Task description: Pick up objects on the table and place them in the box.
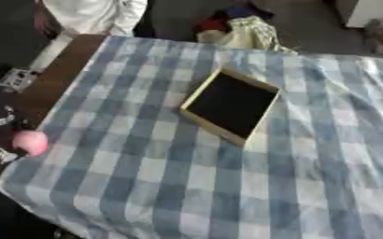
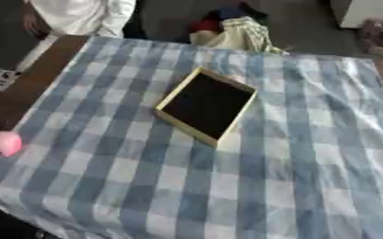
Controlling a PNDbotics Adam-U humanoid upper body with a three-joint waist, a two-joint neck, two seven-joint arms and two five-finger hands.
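Here, a blue-and-white checked cloth (image 1: 227, 186) covers the table, soft and rumpled, with a strip of dark brown wood (image 1: 52, 81) left bare to the left of the box. The box (image 1: 230, 106) sits roughly mid-cloth: flat, shallow and rectangular, with pale yellowish walls and a black inside. It lies askew, its long axis running from the near-left to the far-right. Well to the left of the box, at the cloth's edge, a rounded pink object (image 1: 31, 141) sits against the robot's left hand (image 1: 3, 123), of which only thin dark and silver parts show; whether it grips I cannot tell. Beyond the box, crumpled yellowish fabric (image 1: 244, 33) lies on a dark floor.
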